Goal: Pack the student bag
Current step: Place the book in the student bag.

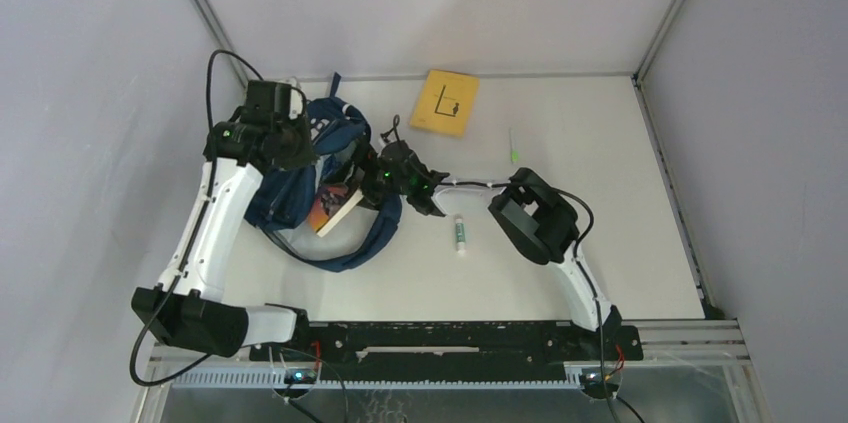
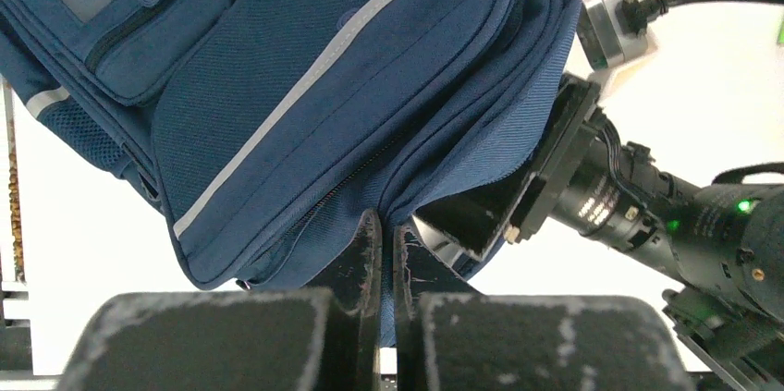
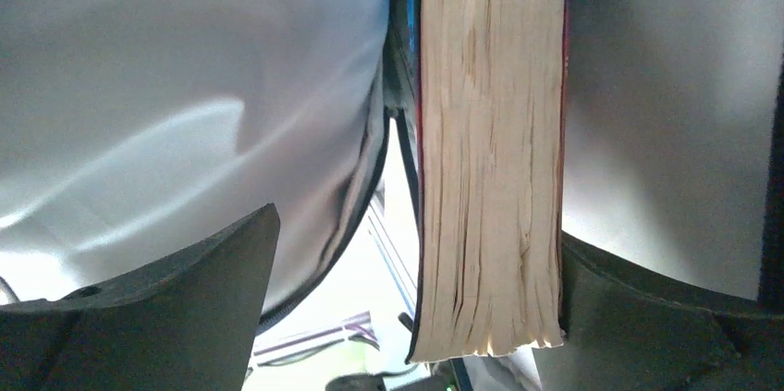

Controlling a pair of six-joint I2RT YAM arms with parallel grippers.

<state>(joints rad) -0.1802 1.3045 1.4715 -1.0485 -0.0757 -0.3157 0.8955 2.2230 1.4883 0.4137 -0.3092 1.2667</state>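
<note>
The navy student bag [image 1: 300,188] lies at the table's left, its mouth facing right. My left gripper [image 1: 283,138] is shut on a fold of the bag's blue fabric [image 2: 388,225] by the zip edge and holds it up. My right gripper [image 1: 385,183] is at the bag's mouth, and its wrist shows in the left wrist view [image 2: 647,215]. A thick book [image 1: 337,208] is inside the open bag. In the right wrist view its page edge [image 3: 490,151] stands between the open right gripper [image 3: 418,229], against the right finger [image 3: 629,317], with light grey lining [image 3: 185,86] around it.
A yellow book [image 1: 448,103] lies at the back centre of the table. A green pen [image 1: 513,148] is to its right. A white glue stick [image 1: 460,233] lies just right of the bag, below my right forearm. Grey walls close in the table.
</note>
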